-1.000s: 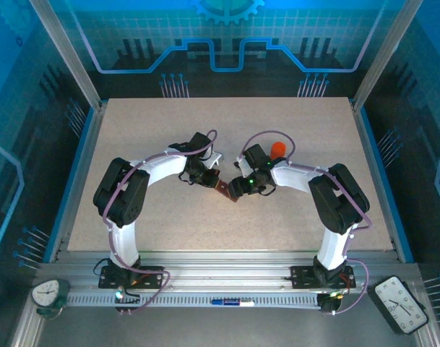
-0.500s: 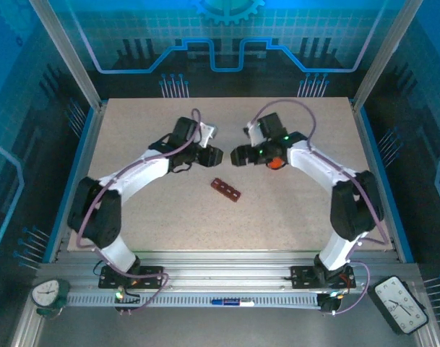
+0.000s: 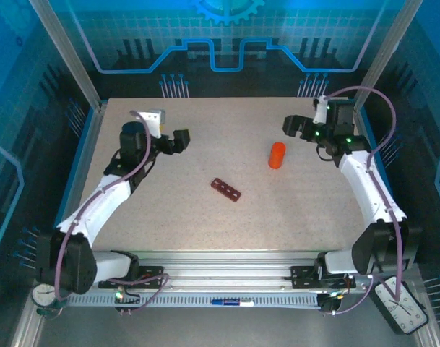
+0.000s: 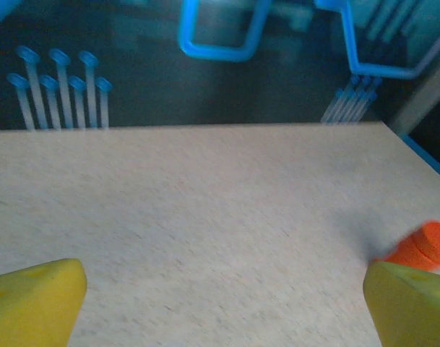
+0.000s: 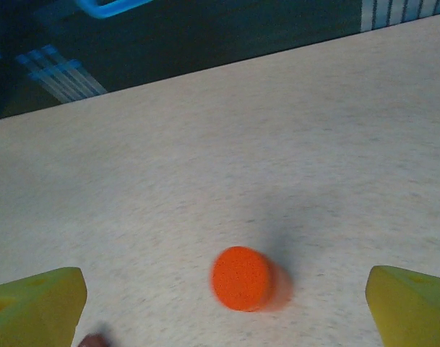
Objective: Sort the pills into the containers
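Top external view: my left gripper (image 3: 179, 139) hangs over the far-left part of the bench (image 3: 154, 210), jaws spread wide with nothing between them. My right gripper (image 3: 292, 126) hangs over the far-right part, likewise spread and empty. Both point toward the back edge of the bench.

Left wrist view: my left fingertips (image 4: 35, 300), yellow, sit in the lower corners of the frame, well apart, with bare bench surface between them. The orange bottle (image 4: 424, 244) shows just above the right-hand tip.

Right wrist view: my right fingertips (image 5: 39, 303) stand in the lower corners in the same way. The orange bottle lies ahead between them, upright, seen from its round top and touched by neither finger.

Outward from the grippers, in the top external view, the bottle stands right of centre, nearer my right gripper. The containers (image 3: 226, 189), a dark reddish-brown strip of square compartments in a row, lie flat and diagonal near the centre of the bench. They are near the bottle but apart from it, and well apart from both grippers. Whether any compartment holds pills is too small to tell.
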`<move>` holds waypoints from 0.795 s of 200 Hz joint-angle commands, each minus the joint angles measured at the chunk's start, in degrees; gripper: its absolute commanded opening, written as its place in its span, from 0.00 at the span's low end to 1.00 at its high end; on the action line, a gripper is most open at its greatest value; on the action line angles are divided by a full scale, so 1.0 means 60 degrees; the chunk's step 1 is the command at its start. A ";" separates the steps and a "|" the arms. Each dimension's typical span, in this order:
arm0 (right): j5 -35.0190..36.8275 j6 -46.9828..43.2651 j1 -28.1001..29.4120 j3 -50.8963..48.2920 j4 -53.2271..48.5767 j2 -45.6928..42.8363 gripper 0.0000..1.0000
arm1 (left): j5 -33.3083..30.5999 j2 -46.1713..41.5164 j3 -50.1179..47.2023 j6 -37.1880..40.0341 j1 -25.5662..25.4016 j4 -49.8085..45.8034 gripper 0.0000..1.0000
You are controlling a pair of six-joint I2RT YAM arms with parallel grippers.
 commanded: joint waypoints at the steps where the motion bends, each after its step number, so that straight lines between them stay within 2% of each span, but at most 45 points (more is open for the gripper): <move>1: 0.1689 0.0276 -0.0280 -0.0843 0.1020 -0.0333 1.00 | -0.0786 -0.0580 -0.0956 0.0306 0.0462 0.2087 0.99; 12: 0.2376 0.0233 -0.0329 -0.1318 0.1531 -0.0411 1.00 | -0.0564 -0.0661 -0.1443 0.0665 0.0687 0.2752 0.99; 40: 0.3266 -0.0352 -0.0335 -0.2397 0.2633 -0.0283 1.00 | -0.1058 -0.0846 -0.2625 0.1383 0.0831 0.3698 0.99; 60: 0.3411 -0.0695 -0.0328 -0.3179 0.3635 -0.0249 1.00 | -0.0950 -0.0945 -0.3313 0.1518 0.0975 0.4007 0.99; 104: 0.3451 -0.1870 0.0129 -0.5126 0.5627 -0.0214 1.00 | -0.1652 -0.0772 -0.4538 0.2026 0.1019 0.4277 0.99; 128: 0.3532 -0.2474 0.0476 -0.5937 0.7292 0.0055 1.00 | -0.1843 -0.0182 -0.5302 0.1998 0.1122 0.5320 0.99; 147: 0.3696 -0.3261 0.0876 -0.6415 0.8508 0.0392 1.00 | -0.1784 0.0671 -0.5797 0.1872 0.1193 0.6975 0.99; 159: 0.3682 -0.3553 0.1019 -0.6970 0.9739 0.0646 1.00 | -0.1496 0.0762 -0.5558 0.1599 0.1255 0.6607 0.99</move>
